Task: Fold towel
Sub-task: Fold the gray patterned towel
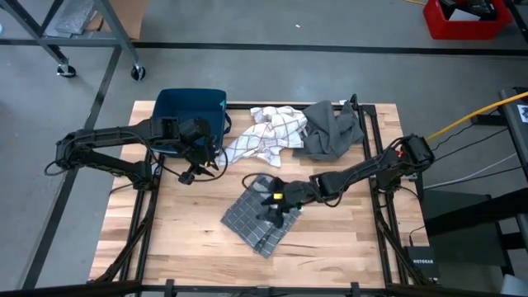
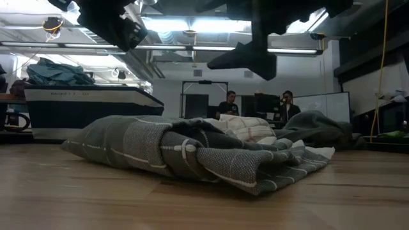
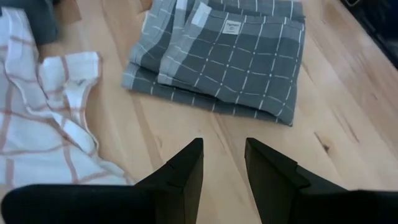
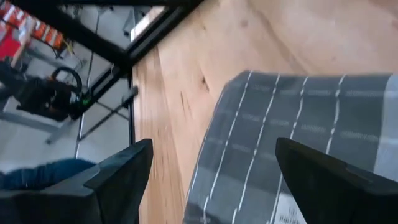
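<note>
Two dark arms reach in over the wooden counter (image 1: 181, 239) from either side. Farthest left, the left arm stretches across the counter's rear left corner, its left hand (image 1: 195, 171) hanging above bare wood just in front of a dark blue bin (image 1: 190, 106); its two fingers (image 3: 186, 171) stand a narrow gap apart with nothing between them. Right of the bin, toward the back edge, lies a crumpled white towel (image 1: 268, 134) with thin reddish check lines, and just beside that, touching it, a bunched plain grey cloth (image 1: 332, 130). In front of those, near the middle of the counter, sits the grey checked towel (image 1: 262, 219), folded into a flat, layered rectangle turned at an angle to the counter's edges, a small white label (image 3: 233, 27) showing on its top layer. The right hand (image 1: 280, 200) is over this towel's rear part, fingers (image 4: 121, 174) spread wide and empty, one on each side of the towel's edge as seen from the wrist, raised clear of the cloth in the level view. The right arm runs back from it to the counter's right side. Beyond the counter, two people (image 2: 228, 105) sit far off in the room.
</note>
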Controlling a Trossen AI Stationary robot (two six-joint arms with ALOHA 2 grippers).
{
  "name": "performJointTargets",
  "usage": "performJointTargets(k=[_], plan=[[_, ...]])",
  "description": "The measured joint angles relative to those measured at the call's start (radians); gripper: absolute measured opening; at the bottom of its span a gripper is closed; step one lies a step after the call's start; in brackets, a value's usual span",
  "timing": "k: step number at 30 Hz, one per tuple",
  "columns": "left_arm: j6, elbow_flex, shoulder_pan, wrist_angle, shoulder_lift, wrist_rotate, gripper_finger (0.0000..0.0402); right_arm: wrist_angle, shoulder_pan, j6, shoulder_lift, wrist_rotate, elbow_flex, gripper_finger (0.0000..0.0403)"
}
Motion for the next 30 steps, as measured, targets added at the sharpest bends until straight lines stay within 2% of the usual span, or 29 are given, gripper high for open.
performJointTargets(k=[6, 9, 14, 22, 27, 30], plan=[[-0.082, 0.0, -0.038, 0.051, 0.016, 0.0, 0.0111, -0.027, 0.048, 0.0, 0.0, 0.005, 0.001, 0.0344], [-0.135, 0.0, -0.08, 0.062, 0.05, 0.005, 0.0111, -0.107, 0.08, -0.009, 0.006, 0.035, 0.035, 0.0344], [-0.109, 0.0, -0.152, 0.065, 0.123, 0.018, 0.0111, -0.314, 0.127, -0.102, 0.069, 0.066, 0.156, 0.0344], [-0.107, 0.0, -0.235, 0.048, 0.222, 0.018, 0.0111, -0.617, 0.183, -0.246, 0.241, 0.07, 0.4, 0.0344], [-0.193, 0.0, -0.282, 0.045, 0.28, -0.001, 0.0111, -0.757, 0.213, -0.267, 0.329, 0.07, 0.518, 0.0344], [-0.055, 0.0, -0.332, 0.011, 0.311, -0.001, 0.0111, -0.792, 0.228, -0.267, 0.368, 0.078, 0.57, 0.0344]])
